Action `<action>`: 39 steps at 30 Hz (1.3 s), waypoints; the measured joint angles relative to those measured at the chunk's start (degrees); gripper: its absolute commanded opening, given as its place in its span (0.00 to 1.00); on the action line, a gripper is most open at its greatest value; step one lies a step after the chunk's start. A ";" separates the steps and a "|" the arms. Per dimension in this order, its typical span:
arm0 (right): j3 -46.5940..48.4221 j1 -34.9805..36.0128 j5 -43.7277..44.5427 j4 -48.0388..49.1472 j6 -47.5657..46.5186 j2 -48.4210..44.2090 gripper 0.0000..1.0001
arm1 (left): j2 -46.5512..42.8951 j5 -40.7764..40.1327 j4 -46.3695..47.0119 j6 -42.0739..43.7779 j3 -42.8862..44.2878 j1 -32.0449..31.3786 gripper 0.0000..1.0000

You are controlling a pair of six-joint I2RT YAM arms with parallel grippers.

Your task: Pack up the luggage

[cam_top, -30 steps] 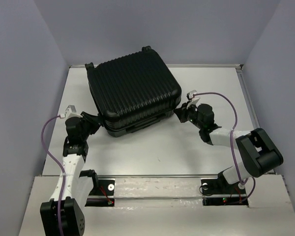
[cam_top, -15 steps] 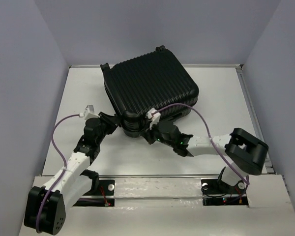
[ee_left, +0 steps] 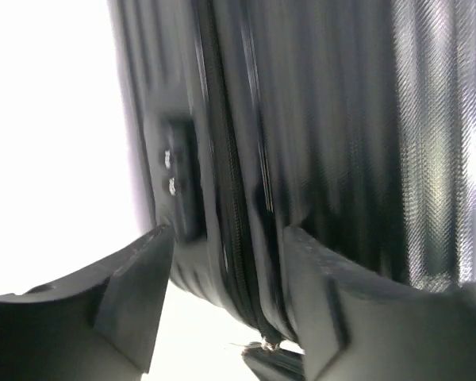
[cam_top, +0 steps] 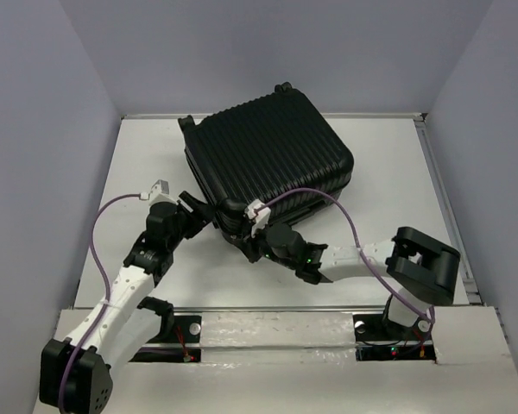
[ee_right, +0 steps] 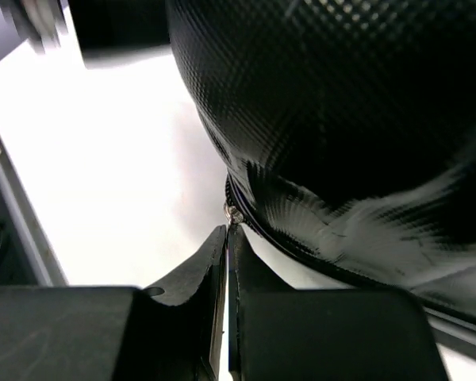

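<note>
the luggage lies flat and closed on the white table, ribbed shell up, wheels on its far edge. both grippers are at its near-left corner.

the left gripper is on the left side of that corner, jaws spread wide. in the left wrist view its fingers stand apart on either side of the luggage's side wall, with the zipper seam running up between them. nothing is clamped, and whether either finger touches the shell cannot be told.

the right gripper is just below the same corner, on its near side. in the right wrist view its fingers are pressed together, tips up against the rounded corner. a small metal piece of the zipper sits right at the tips; whether it is pinched cannot be told.

a dark recessed panel beside the seam carries two small pale marks, too blurred to read.
</note>
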 measured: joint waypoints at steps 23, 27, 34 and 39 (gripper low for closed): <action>-23.37 3.65 -0.90 -19.50 10.54 -33.07 0.56 | 36.11 13.92 -0.90 4.26 35.17 20.63 0.88; -25.07 3.65 -0.63 -20.52 11.56 -36.20 0.56 | 39.71 15.61 1.09 2.54 38.23 20.55 0.83; -26.64 3.63 1.20 -20.74 14.10 -37.42 0.57 | 48.41 19.50 6.84 -2.40 40.68 20.50 0.72; -26.95 3.65 4.15 -21.79 15.69 -37.42 0.63 | 50.38 20.55 8.70 -5.46 41.05 20.28 0.32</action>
